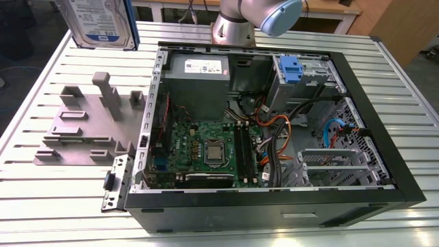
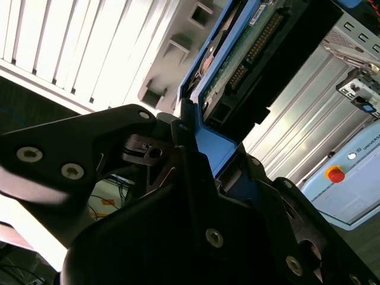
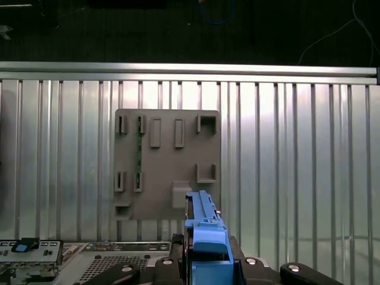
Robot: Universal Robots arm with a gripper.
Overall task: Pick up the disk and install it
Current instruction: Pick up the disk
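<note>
**Exterior view.** The flat silver disk [image 1: 96,20], with its white-and-blue label facing the camera and a blue plastic carrier frame along its edge, hangs upright in the air. It is above the slatted aluminium table [image 1: 61,200], at about eleven o'clock from the open black computer case [image 1: 274,208]. The flat grey plastic fixture plate [image 1: 82,128] with raised slots lies on the table at nine o'clock from the case, well apart from the disk. My silver-and-blue arm [image 1: 250,20] rises at twelve o'clock from the case. Inside the case, the grey power-supply box [image 1: 197,82] sits at ten o'clock. The blue plastic latch [image 1: 291,69] on the metal drive bay sits at one o'clock.

**Second wrist view.** My black pincer [image 2: 211,148] is pinching the disk [image 2: 249,41]. My fingers [image 2: 181,148] clamp the blue frame at one end. The disk's green circuit-board side shows.

**First wrist view.** The disk [image 3: 205,228] is seen edge-on in the pincer [image 3: 205,264]. The fixture plate [image 3: 166,166] and the table [image 3: 285,166] lie well beyond it.
</note>
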